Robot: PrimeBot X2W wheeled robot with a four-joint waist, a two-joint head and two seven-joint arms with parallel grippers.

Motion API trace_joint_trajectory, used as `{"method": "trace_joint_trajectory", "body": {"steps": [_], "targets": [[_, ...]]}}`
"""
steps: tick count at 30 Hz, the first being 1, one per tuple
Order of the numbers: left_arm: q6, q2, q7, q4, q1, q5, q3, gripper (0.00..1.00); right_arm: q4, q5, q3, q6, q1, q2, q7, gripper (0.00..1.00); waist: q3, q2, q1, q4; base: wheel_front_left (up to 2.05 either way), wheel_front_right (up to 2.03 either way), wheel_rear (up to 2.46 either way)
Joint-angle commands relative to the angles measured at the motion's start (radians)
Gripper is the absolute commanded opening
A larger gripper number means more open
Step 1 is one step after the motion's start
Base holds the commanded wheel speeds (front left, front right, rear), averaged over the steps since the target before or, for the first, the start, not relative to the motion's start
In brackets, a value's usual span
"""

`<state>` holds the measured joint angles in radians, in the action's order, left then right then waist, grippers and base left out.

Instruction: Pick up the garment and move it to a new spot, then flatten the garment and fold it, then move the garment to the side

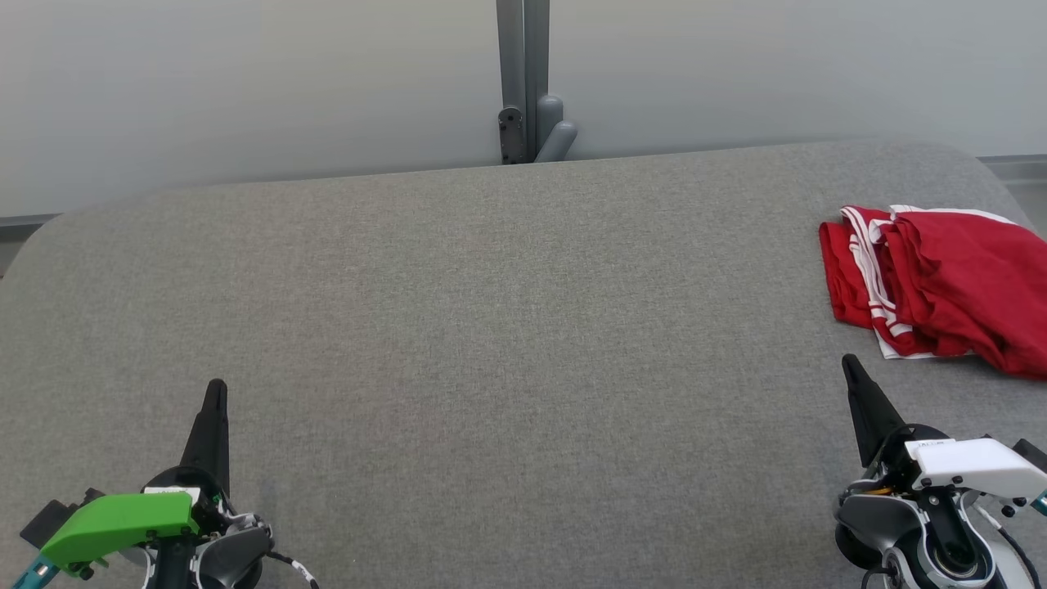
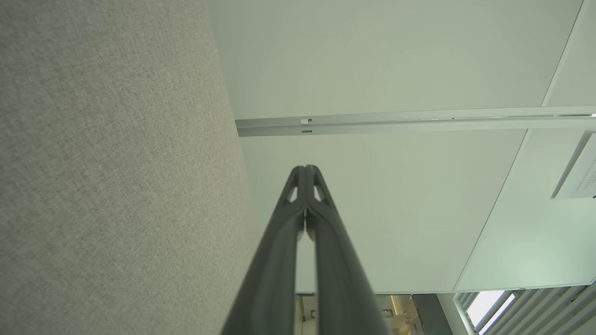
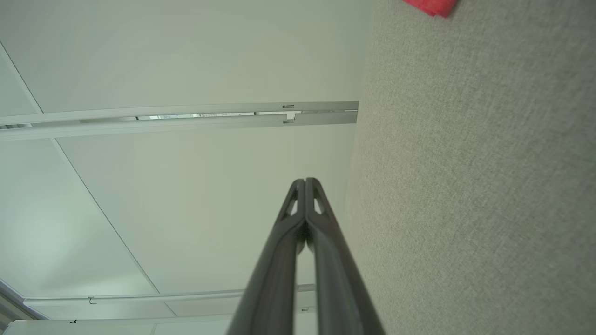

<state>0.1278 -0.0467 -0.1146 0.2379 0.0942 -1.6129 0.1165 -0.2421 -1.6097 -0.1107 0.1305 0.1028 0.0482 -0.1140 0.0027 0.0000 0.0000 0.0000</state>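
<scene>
The garment [image 1: 941, 282] is red with white stripes and lies folded in a loose pile at the far right of the grey table [image 1: 491, 327], running off the head view's right edge. A red corner of the garment [image 3: 430, 5] peeks in at the top of the right wrist view. My right gripper [image 1: 851, 364] is shut and empty, its tips just in front of and left of the garment, apart from it. At the lower left my left gripper [image 1: 216, 386] is shut and empty too. Both wrist views show the fingertips [image 2: 305, 168] [image 3: 305, 180] pressed together.
A pale wall stands behind the table's far edge, with a grey post and bracket [image 1: 527, 90] at its middle. The table's corners are rounded. Grey cloth surface stretches wide between the two grippers.
</scene>
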Motion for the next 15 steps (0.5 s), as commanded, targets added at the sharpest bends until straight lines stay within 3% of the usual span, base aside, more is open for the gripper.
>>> {"method": "trace_joint_trajectory", "body": {"steps": [1,15], "targets": [[0.006,-0.007,-0.005,-0.001,0.016,-0.001,0.002,0.00,0.005,-0.008,-0.001,0.000,0.004,0.004,-0.001,0.00,0.000,0.0000,0.0000,0.000,0.00,0.00,0.00],[0.006,-0.007,-0.005,-0.001,0.016,-0.001,0.002,0.00,0.005,-0.008,-0.001,0.000,0.004,0.004,-0.001,0.00,0.000,0.0000,0.0000,0.000,0.00,0.00,0.00]]}}
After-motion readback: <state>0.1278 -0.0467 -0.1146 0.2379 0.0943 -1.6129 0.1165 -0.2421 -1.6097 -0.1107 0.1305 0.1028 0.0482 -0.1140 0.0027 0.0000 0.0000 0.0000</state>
